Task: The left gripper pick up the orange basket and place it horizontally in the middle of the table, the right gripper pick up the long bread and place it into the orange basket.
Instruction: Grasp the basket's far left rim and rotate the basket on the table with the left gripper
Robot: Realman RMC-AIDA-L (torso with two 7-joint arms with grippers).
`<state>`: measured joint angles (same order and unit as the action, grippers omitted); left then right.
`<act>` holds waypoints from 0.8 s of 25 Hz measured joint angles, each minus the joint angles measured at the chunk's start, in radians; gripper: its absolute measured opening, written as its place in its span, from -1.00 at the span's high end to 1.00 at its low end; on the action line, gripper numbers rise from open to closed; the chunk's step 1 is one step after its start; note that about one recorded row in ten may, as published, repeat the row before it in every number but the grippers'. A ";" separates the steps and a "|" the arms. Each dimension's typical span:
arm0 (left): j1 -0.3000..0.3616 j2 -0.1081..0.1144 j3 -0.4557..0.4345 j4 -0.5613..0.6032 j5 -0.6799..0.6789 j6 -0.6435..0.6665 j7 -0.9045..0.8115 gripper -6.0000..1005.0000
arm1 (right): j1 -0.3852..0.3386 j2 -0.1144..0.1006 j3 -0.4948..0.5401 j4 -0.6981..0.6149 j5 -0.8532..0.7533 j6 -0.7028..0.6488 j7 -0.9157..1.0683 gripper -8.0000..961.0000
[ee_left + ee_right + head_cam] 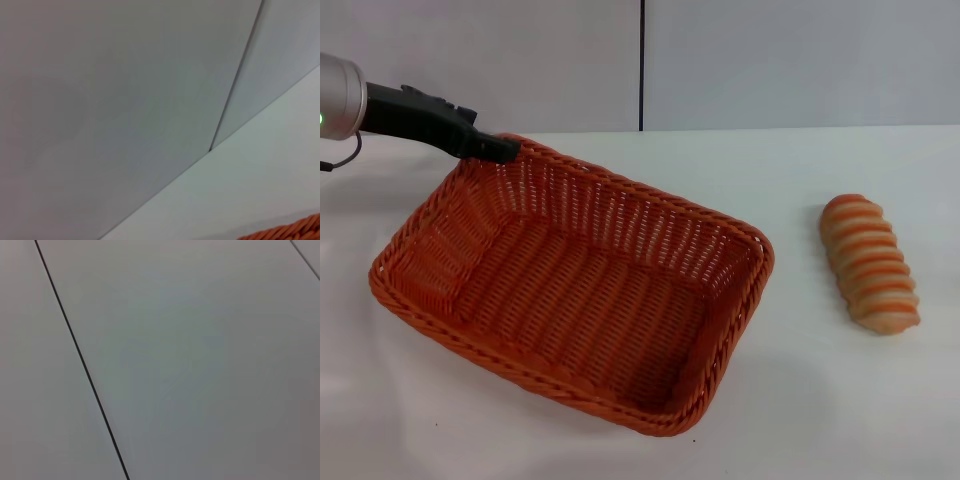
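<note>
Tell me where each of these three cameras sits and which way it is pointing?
Head view: from the robot's head, looking forward and down at the table; shows the orange basket, the long bread and the left pincer at the basket's far rim.
Left wrist view: from the left wrist, facing the wall; no pincer shows.
Right wrist view: from the right wrist, facing bare wall panels only; no pincer shows.
Shared: head and left wrist views both catch the basket's rim.

A pale grey wall [480,60] fills the top of the head view, split by a thin dark vertical seam [641,65] just right of centre at the frame's upper edge.
</note>
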<state>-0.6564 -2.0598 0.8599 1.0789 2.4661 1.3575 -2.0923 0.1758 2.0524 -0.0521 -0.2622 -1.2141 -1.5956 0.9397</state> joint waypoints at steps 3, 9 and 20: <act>-0.003 0.000 0.003 -0.008 0.012 -0.004 0.000 -0.49 | 0.007 0.000 0.000 0.000 0.000 0.003 0.000 -0.51; -0.005 0.000 0.017 -0.030 0.017 -0.005 0.000 -0.48 | 0.022 0.002 0.000 0.001 0.001 0.025 0.001 -0.51; -0.009 -0.001 0.027 -0.065 0.019 -0.031 -0.001 -0.46 | 0.034 0.002 -0.001 0.001 -0.001 0.056 0.001 -0.51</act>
<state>-0.6653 -2.0605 0.8869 1.0142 2.4852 1.3263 -2.0929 0.2094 2.0548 -0.0535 -0.2608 -1.2151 -1.5399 0.9403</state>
